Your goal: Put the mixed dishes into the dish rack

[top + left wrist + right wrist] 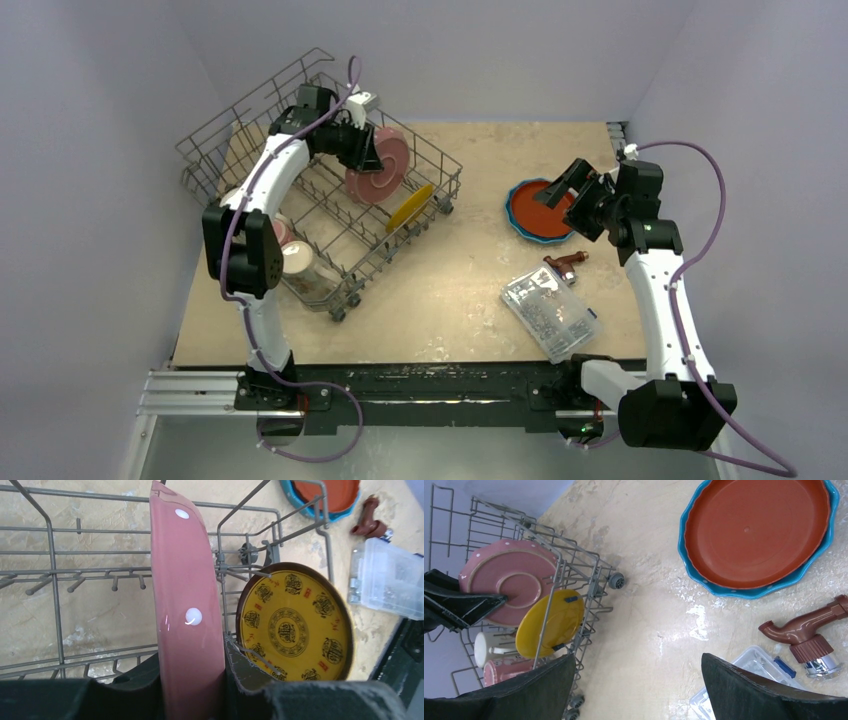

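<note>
My left gripper is shut on the pink dotted plate, holding it on edge inside the grey wire dish rack, with one finger on each face. The small yellow patterned plate stands in the rack beside it. A cream mug and a pink mug lie at the rack's near end. No green mug is in view. The red-orange plate lies stacked on the blue plate on the table. My right gripper is open and empty, above that stack.
A clear plastic box of small metal parts lies at the front right. A reddish-brown object lies between it and the plate stack. The rack's wheels stand at its right side. Walls close in the table on three sides.
</note>
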`<state>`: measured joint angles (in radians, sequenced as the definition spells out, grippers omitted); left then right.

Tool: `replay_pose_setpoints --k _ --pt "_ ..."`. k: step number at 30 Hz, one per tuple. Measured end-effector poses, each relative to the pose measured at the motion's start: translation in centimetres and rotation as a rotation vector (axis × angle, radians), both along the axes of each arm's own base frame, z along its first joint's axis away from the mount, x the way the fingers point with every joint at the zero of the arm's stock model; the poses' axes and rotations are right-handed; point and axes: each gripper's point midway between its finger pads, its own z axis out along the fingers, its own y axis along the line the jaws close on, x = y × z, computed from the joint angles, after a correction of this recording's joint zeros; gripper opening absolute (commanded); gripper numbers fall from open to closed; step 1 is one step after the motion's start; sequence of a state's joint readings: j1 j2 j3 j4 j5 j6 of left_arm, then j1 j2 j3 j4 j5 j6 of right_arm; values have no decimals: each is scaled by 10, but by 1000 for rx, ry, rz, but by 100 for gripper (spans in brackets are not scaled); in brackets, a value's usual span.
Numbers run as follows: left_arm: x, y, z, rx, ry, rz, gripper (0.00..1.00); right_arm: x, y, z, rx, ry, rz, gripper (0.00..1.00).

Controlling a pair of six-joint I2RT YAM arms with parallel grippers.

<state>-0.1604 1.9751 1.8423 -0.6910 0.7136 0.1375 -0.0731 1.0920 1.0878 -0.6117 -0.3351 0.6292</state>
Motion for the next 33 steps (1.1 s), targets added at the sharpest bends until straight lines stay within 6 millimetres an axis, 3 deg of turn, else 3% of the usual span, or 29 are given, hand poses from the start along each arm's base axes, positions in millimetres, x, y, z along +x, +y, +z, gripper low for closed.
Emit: replay_pose_setpoints --k 8,13,16,22,33 --pt "1 -6 -15 91 -39 -8 13 -1 2 -4 7 5 10 99" --pt "1 -8 -16 100 -46 -13 36 -2 3 -4 10 7 16 99" --pt "-1 -13 -15 109 -62 -30 62 -2 4 -4 12 3 19 99" --pt "-11 -31 -12 113 -69 -69 82 -3 4 -7 13 -4 22 99" --pt "-27 -29 7 131 -99 -60 83 -2 10 -7 25 -44 59 99"
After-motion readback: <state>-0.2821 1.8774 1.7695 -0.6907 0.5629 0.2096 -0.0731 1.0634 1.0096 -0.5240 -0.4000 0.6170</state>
